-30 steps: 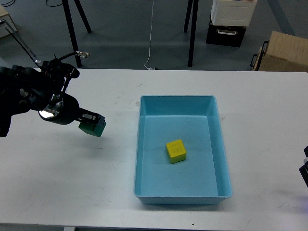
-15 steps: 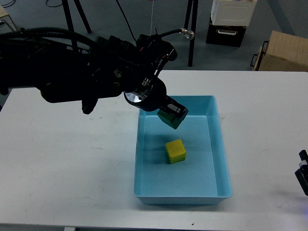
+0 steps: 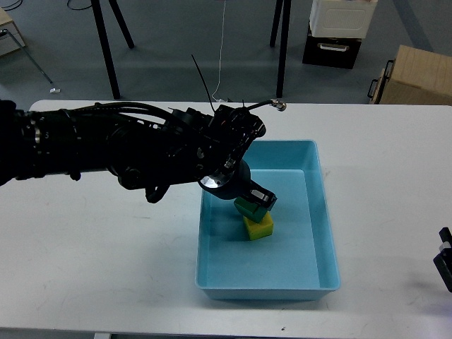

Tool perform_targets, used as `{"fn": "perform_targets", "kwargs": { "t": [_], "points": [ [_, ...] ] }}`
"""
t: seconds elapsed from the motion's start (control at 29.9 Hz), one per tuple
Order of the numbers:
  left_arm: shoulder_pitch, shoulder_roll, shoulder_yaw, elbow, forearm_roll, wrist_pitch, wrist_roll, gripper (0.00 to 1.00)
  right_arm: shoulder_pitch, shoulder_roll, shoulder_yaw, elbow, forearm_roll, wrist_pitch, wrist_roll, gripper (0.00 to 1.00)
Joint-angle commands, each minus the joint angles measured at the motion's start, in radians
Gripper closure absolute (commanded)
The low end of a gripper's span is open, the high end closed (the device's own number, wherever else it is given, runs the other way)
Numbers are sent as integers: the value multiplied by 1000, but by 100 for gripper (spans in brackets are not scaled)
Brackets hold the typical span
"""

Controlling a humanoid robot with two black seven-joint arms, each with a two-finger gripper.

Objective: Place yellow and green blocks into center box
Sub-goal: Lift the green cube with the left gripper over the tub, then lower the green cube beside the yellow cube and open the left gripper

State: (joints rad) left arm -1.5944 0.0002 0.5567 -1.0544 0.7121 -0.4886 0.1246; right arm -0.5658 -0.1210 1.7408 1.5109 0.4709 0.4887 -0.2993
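Note:
A light blue box (image 3: 321,233) stands at the table's center right. A yellow block (image 3: 260,227) lies on its floor. My left gripper (image 3: 256,200) reaches into the box from the left and is shut on a green block (image 3: 246,207), held low and touching or just above the yellow block's top back edge. The gripper's fingers partly hide the green block. Of my right arm only a dark part (image 3: 445,267) shows at the right edge; its gripper is out of view.
My left arm (image 3: 120,148) stretches across the white table (image 3: 99,261) from the left edge. Behind the table are black stand legs (image 3: 282,49), a cardboard box (image 3: 413,78) and a white-and-black case (image 3: 339,32) on the floor.
My left gripper carried the green block from left of the box, over its left wall, then lowered it inside onto or just above the yellow block.

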Motion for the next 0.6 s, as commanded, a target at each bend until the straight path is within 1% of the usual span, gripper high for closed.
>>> {"fn": "perform_targets", "kwargs": {
  "t": [0.0,0.1,0.13,0.23,0.33,0.57],
  "points": [
    [21,0,8,2,1,0,-16,61,0,0,0,-20,0,0,-3,0],
    [21,0,6,-7,1,0,-37,48,1,0,-1,-29,0,0,-3,0],
    [21,0,6,-10,0,0,-43,42,1,1,-1,-29,0,0,-3,0],
    [17,0,5,-15,0,0,-49,29,6,1,-1,-29,0,0,-3,0],
    [17,0,3,-13,0,0,-49,23,14,0,-3,-35,-5,0,-3,0],
    [14,0,-4,-13,-2,0,-51,20,14,1,-15,-52,-9,0,-3,0]
  ]
}}
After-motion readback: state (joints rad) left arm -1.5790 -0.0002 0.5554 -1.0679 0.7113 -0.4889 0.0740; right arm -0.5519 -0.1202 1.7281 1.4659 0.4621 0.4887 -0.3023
